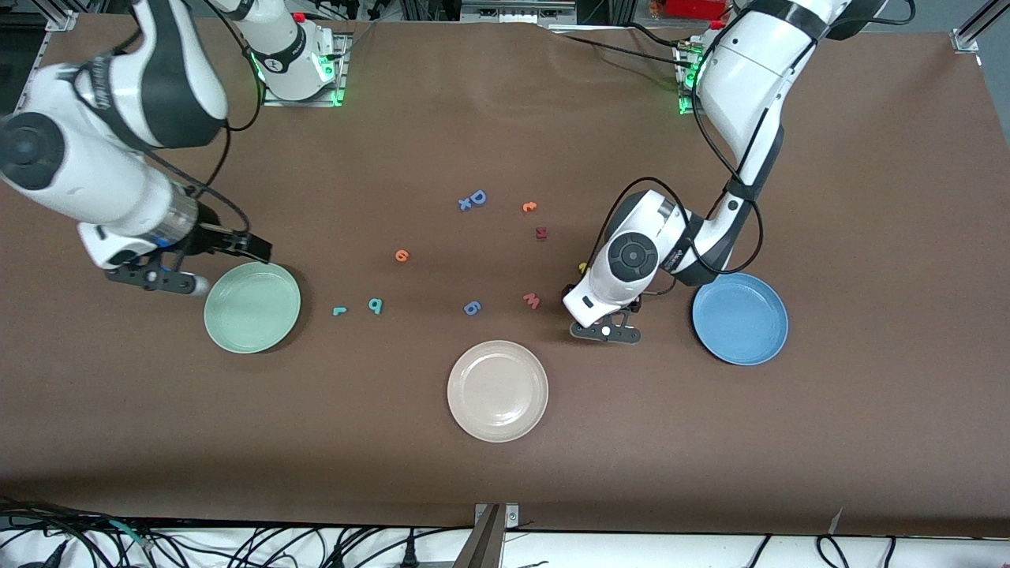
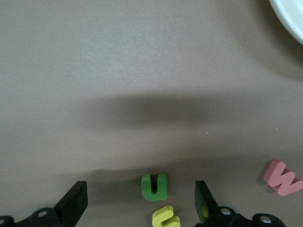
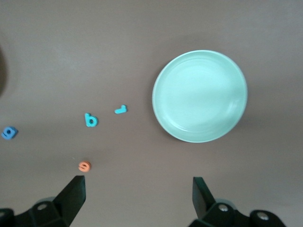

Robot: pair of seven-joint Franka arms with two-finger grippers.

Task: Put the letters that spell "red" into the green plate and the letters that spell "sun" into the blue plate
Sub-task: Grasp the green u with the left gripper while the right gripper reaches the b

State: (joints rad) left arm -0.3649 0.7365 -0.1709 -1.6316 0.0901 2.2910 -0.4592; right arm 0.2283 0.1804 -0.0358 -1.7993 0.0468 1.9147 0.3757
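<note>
Letters lie loose on the brown table (image 1: 505,489) in the front view: teal "r" (image 1: 339,311), teal "d" (image 1: 375,305) and orange "e" (image 1: 402,255) between the green plate (image 1: 252,307) and the cream plate (image 1: 497,390). The right gripper (image 1: 170,278), jaws spread and empty, hangs beside the green plate's rim. The left gripper (image 1: 606,331), also spread and empty, sits low beside the blue plate (image 1: 740,318).

Left wrist view: the green "n" (image 2: 155,186) and a yellow letter (image 2: 166,217) lie between the parted fingers (image 2: 73,202), with bare cloth around them; the pink "w" (image 2: 282,177) lies outside.

Right wrist view: the green plate and all three "red" letters lie on open cloth ahead of the fingers (image 3: 71,194).
</note>
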